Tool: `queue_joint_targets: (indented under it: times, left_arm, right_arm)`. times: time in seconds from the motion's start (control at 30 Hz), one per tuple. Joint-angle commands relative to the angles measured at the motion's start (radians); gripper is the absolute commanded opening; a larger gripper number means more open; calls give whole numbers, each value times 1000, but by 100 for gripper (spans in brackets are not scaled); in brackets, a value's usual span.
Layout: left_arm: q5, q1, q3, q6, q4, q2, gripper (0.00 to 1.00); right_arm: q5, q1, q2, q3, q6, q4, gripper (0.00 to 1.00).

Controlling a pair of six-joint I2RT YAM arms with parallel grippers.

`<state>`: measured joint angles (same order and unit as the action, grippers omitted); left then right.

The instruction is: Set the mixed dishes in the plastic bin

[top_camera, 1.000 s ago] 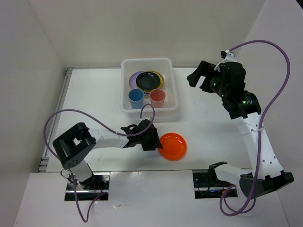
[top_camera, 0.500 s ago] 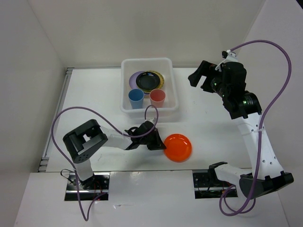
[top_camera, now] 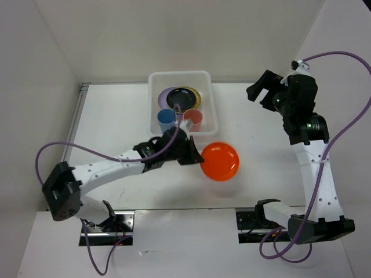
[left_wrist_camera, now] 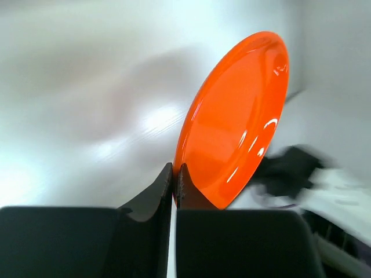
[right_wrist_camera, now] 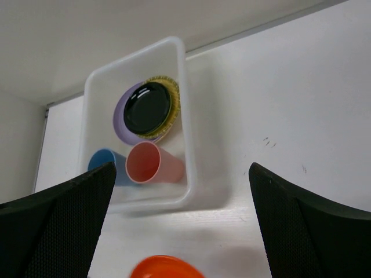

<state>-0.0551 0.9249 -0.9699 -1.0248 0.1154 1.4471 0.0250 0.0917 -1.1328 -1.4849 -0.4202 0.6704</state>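
Spanning the top view: white surface (top_camera: 116, 127), walled at the back and sides, with one arm based at each near corner.

Bin (top_camera: 179, 73): white translucent plastic, rectangular with rounded corners, at the far middle of the surface. It contains a stack of plates at its far end and two cups at its near end.

Stack, as far as visible:
- black plate (top_camera: 182, 98), glossy, on top
- woven-patterned plate (right_wrist_camera: 173, 92), yellow-tan, showing as a crescent at the black plate's right
- lilac plate (top_camera: 163, 98), showing at the black plate's left
- anything lower is hidden

Orange plate (top_camera: 220, 160): outside the bin, just beside its near right corner, held by the rim.

Blue cup (top_camera: 166, 117), on the left, and pink-red cup (top_camera: 194, 119), on the right: side by side, open mouths toward the top camera. The left arm's cable shows between them.

Left fingers (left_wrist_camera: 148, 197): together, clamped on the orange plate's edge.

Right fingers (right_wrist_camera: 58, 226): wide apart, holding nothing, above the surface to the right of the bin and well apart from it.

View notes:
- Only the left wrist view shows the grip: thin rim pinched between two black tips, plate tilted on edge, glossy face to the camera.
- The right wrist view shows the cups' sides and the woven rim more plainly, with only a sliver of the orange plate at its bottom edge.
- Only the top view shows both arms.
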Motion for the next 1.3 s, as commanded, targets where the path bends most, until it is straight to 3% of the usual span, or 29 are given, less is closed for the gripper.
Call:
queue_joint_targets:
  times: [0.0, 0.07, 0.2, 0.43, 0.53, 0.73, 1.0, 1.2, 1.27]
  left_arm:
    - [81, -81, -254, 141, 127, -119, 0]
    - [115, -138, -346, 207, 158, -131, 0]
    - [132, -358, -530, 273, 208, -47, 0]
    - [-12, -607, -929, 333, 291, 318, 0]
    - [-48, -644, -1078, 333, 323, 465, 0]
    - [-48, -664, -1147, 313, 334, 671, 0]
    - [-37, -664, -1168, 313, 354, 815, 0]
    - [-15, -664, -1271, 313, 400, 913, 0]
    - [-15, -664, -1305, 313, 411, 923, 8]
  right_arm:
    - [64, -44, 47, -12, -17, -90, 100]
    - [98, -44, 57, -2, -29, -100, 100]
    - [119, -44, 48, 8, -38, -112, 100]
    - [128, -53, 57, 54, -20, -103, 100]
    - [128, -53, 57, 63, -20, -103, 100]
    - [128, -53, 48, 63, -11, -103, 100]
    - [128, -63, 30, 63, -2, -103, 100]
    - [128, -63, 30, 63, 7, -103, 100]
    - [119, -63, 30, 63, 8, -94, 100]
